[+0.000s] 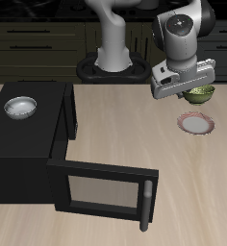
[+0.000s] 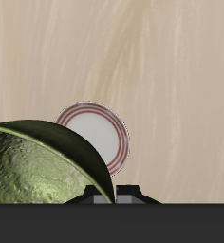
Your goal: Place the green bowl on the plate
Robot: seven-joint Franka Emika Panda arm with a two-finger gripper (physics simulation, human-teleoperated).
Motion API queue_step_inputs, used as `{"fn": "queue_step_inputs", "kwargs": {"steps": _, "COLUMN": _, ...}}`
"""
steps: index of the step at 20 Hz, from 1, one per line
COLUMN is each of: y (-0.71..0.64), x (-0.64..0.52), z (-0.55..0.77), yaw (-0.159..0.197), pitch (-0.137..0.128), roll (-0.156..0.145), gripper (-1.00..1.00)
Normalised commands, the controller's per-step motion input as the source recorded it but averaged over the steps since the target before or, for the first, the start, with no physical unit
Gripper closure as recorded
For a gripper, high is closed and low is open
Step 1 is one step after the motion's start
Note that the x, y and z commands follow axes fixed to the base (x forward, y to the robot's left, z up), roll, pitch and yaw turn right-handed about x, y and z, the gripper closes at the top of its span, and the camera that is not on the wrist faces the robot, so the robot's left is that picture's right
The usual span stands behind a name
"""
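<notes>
White-and-grey arm [image 1: 113,38], dark round joint caps (grey pincer [image 1: 188,88]).

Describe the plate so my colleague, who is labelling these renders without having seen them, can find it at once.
Start at the big black microwave with its door swung open, then look across the bare wooden table to the robot's hand, which holds a mottled yellow-green bowl. Just below it lies the small flat round plate. Its white centre and pinkish-brown rim distinguish it from the silver-white bowl atop the microwave.

Table [image 1: 115,135] with plate [image 1: 196,123], microwave [image 1: 34,144]
</notes>
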Motion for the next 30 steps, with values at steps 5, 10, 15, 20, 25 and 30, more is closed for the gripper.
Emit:
{"fn": "queue_step_inputs", "kwargs": {"steps": 5, "y": 0.18, "x": 0.01, "z": -0.05, "yaw": 0.023, "pitch": -0.026, "roll": -0.014, "gripper": 1.00}}
{"fn": "queue_step_inputs", "kwargs": {"steps": 10, "y": 0.31, "x": 0.06, "z": -0.28, "yaw": 0.018, "pitch": 0.052, "roll": 0.019, "gripper": 1.00}}
{"fn": "queue_step_inputs", "kwargs": {"steps": 15, "y": 0.28, "x": 0.01, "z": -0.16, "yaw": 0.047, "pitch": 0.012, "roll": 0.014, "gripper": 1.00}}
{"fn": "queue_step_inputs", "kwargs": {"steps": 20, "y": 0.00, "x": 0.03, "z": -0.19, "yaw": 0.019, "pitch": 0.017, "roll": -0.018, "gripper": 1.00}}
{"fn": "queue_step_inputs", "kwargs": {"steps": 25, "y": -0.10, "x": 0.04, "z": -0.20, "yaw": 0.023, "pitch": 0.032, "roll": -0.048, "gripper": 1.00}}
{"fn": "queue_step_inputs", "kwargs": {"steps": 30, "y": -0.13, "x": -0.10, "z": -0.21, "yaw": 0.014, "pitch": 0.027, "roll": -0.016, "gripper": 1.00}}
